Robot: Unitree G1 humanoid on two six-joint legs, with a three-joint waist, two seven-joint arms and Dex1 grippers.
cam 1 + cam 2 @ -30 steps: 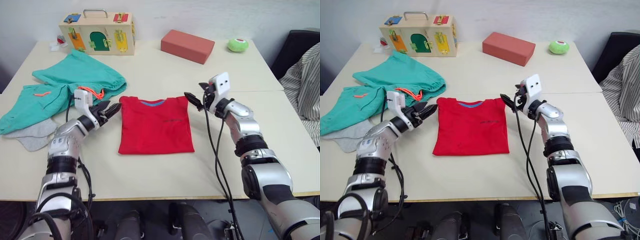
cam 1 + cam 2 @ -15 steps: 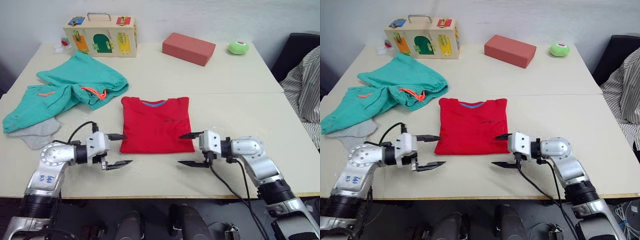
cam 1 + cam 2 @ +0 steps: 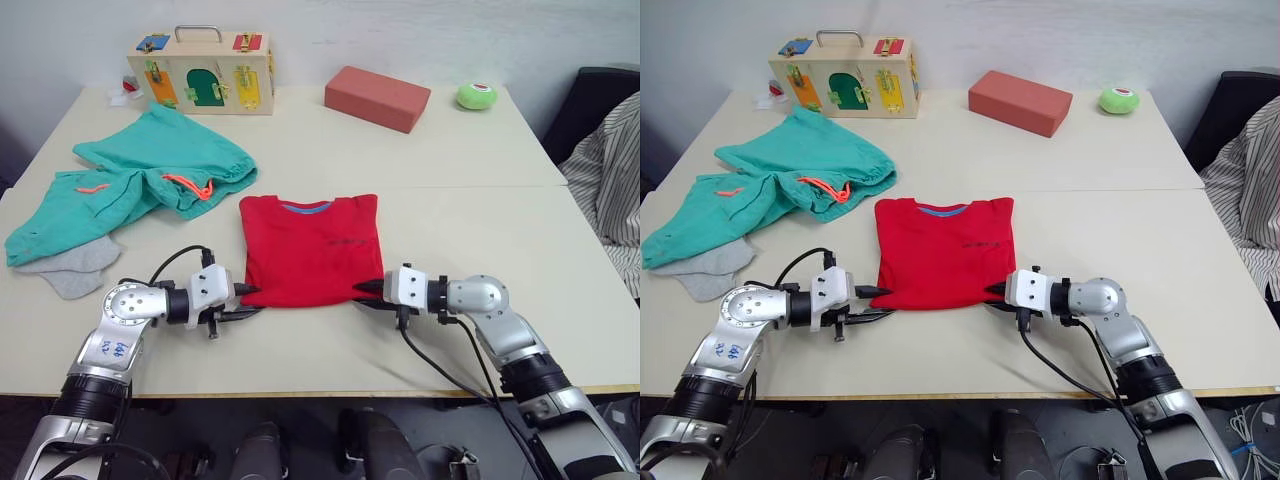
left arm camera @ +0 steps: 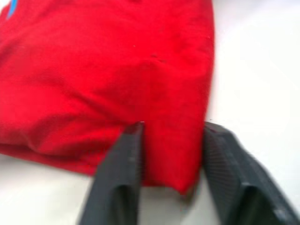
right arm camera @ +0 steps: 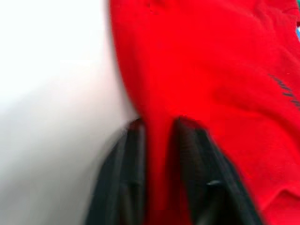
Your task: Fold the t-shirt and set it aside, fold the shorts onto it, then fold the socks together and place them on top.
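Observation:
The red t-shirt (image 3: 310, 250) lies folded into a rectangle in the middle of the table, collar at the far side. My left gripper (image 3: 248, 300) is at its near left corner, closing on the hem, with red cloth (image 4: 168, 140) between the fingers. At the near right corner, my right gripper (image 3: 366, 293) is closing on a fold of the shirt (image 5: 161, 154). The teal shorts (image 3: 140, 175), with an orange drawstring, lie crumpled at the far left. The grey socks (image 3: 70, 268) lie beside them, partly under the shorts' near edge.
A wooden latch box (image 3: 200, 70) stands at the far left of the table (image 3: 480, 210), a red block (image 3: 377, 92) at the far middle, and a green ball (image 3: 475, 94) at the far right. Striped cloth (image 3: 610, 180) hangs beyond the table's right edge.
Both grippers dropped from the shirt's far corners to its near corners, then moved inward and are now closing on the near hem.

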